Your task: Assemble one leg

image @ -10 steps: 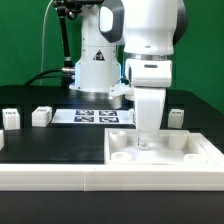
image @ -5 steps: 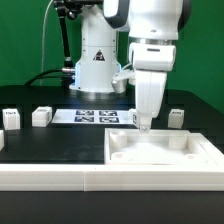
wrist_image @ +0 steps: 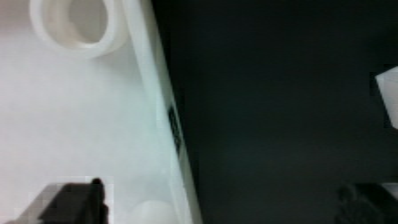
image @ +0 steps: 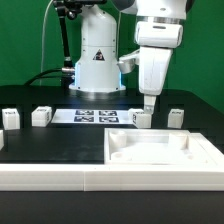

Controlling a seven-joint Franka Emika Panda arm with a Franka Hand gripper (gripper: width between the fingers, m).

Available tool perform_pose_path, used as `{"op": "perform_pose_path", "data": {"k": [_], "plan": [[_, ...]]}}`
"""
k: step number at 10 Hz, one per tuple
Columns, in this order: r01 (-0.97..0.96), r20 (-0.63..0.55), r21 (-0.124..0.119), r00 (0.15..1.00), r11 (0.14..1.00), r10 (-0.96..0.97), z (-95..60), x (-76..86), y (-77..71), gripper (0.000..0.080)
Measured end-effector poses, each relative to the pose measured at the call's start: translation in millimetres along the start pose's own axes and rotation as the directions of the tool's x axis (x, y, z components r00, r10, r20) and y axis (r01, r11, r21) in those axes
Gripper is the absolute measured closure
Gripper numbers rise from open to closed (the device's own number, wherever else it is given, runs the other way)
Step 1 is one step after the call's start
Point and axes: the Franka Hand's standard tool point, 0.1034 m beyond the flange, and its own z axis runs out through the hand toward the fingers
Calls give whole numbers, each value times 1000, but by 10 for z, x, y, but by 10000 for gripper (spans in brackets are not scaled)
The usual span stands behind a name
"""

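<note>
The large white square tabletop (image: 165, 152) with a raised rim lies at the front. Several small white legs stand on the black table: two at the exterior view's left (image: 41, 115), one right behind the tabletop (image: 141, 118) and one at the right (image: 176, 116). My gripper (image: 148, 100) hangs above the tabletop's far edge and touches nothing. In the wrist view the gripper (wrist_image: 217, 205) is open and empty, with one dark finger (wrist_image: 71, 200) over the tabletop's edge (wrist_image: 89, 120). A round socket (wrist_image: 80, 25) shows in the tabletop.
The marker board (image: 100, 116) lies on the table behind the tabletop, in front of the arm's base (image: 95, 65). A white ledge (image: 50, 180) runs along the front. A white part (wrist_image: 388, 95) shows at the edge of the wrist view.
My gripper has risen out of the tabletop's far corner and moved back, and now hangs higher above the tabletop's far edge. The parts have not moved.
</note>
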Motion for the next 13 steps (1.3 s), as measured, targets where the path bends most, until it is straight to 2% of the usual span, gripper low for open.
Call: {"op": "perform_pose_path", "data": {"k": [2,3,4,5,6,8,9,12,13], "plan": [[-163,-12,0,987,987,163,-5,1,-14,151],[-383,-58,1,922,924,383,-25,-27,-78,151],[-480,-81,-1,874,877,478,-26,1,-168,151],[-612,-78,22,787,790,612,2,56,-268,151],[-670,-72,36,739,742,670,29,94,-320,151],[-806,-65,71,584,587,809,94,173,-425,151],[-825,-65,76,556,560,829,85,175,-411,151],[-917,-50,103,383,386,923,95,181,-433,151],[-971,-28,125,204,205,979,146,119,-527,151]]}}
